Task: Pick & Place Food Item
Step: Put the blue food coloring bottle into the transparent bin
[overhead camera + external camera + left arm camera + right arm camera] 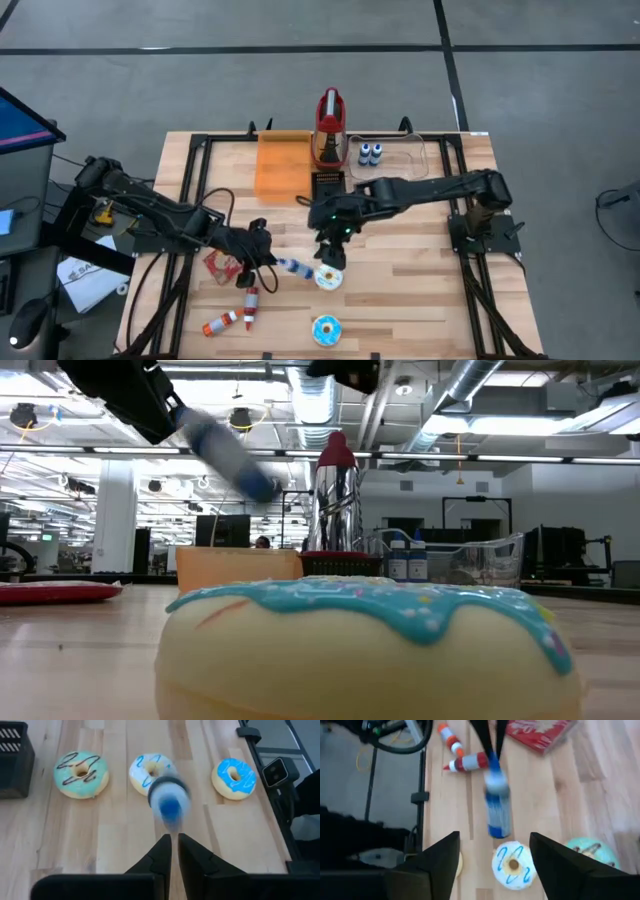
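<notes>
The food item, a flat red packet (220,265) (540,732) (55,592), lies on the table at the left, and neither gripper touches it. Just right of it my left gripper (262,250) (174,851) is shut on the top end of a blue-and-white tube (293,267) (169,802) (497,805), which hangs blurred above the wood. My right gripper (330,255) (495,865) is open over the table's middle with nothing between its fingers, above a white donut with blue stripes (328,277) (512,865).
A red-and-white tube and an orange-and-white one lie near the front left. A blue donut (327,329) sits at the front edge and a teal one (592,852) near the right gripper. At the back stand an orange bin (282,165), a black basket (328,185) and a clear bin (400,155).
</notes>
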{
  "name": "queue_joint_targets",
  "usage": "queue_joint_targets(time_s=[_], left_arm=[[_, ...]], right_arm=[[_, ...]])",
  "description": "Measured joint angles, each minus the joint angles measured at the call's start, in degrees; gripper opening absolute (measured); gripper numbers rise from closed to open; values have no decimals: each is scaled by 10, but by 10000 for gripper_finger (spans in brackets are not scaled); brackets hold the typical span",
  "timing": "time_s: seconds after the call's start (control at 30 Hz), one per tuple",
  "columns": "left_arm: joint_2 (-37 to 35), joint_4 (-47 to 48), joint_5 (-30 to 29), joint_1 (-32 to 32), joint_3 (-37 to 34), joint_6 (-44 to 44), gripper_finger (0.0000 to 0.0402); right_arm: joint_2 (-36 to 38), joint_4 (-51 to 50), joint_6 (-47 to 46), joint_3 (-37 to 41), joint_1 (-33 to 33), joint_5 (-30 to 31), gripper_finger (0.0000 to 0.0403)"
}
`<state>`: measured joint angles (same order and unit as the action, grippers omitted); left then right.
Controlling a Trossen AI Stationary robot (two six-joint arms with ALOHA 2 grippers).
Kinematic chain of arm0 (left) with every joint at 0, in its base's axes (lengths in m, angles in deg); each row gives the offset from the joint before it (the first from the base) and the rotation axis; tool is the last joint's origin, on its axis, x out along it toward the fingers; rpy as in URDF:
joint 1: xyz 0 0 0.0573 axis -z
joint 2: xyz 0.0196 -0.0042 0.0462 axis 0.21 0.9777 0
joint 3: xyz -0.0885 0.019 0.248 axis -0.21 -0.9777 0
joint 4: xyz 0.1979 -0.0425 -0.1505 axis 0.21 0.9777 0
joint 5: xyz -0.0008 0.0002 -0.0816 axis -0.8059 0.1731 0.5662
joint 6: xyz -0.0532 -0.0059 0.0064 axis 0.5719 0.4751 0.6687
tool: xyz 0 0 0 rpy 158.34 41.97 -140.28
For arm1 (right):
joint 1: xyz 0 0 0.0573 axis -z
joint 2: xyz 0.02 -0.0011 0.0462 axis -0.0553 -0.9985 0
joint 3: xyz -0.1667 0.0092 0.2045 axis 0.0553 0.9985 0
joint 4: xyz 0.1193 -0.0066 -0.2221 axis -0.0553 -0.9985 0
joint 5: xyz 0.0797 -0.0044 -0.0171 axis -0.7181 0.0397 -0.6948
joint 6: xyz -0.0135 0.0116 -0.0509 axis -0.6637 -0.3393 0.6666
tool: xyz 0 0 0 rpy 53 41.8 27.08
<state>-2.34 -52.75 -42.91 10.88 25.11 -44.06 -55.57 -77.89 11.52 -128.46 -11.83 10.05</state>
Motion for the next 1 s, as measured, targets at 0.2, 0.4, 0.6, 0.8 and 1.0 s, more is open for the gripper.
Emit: queue_joint_targets(time_s=[0.2, 0.4, 0.6, 0.8, 1.0], left_arm=[[0, -14, -5, -3, 0, 4, 0], [0, -4, -6, -5, 0, 22, 0], [-5, 4, -4, -5, 0, 47, 13], [-5, 3, 0, 4, 0, 54, 46], [-9, 10, -1, 22, 0, 53, 91]], right_arm=[[-50, 10, 20, -45, 0, -1, 240], [-62, -27, 5, -49, -1, 8, 240], [-57, -75, -46, -49, -7, 36, 240], [-52, -147, -84, -38, -40, 71, 240], [-19, -166, -137, 17, -100, 114, 240]])
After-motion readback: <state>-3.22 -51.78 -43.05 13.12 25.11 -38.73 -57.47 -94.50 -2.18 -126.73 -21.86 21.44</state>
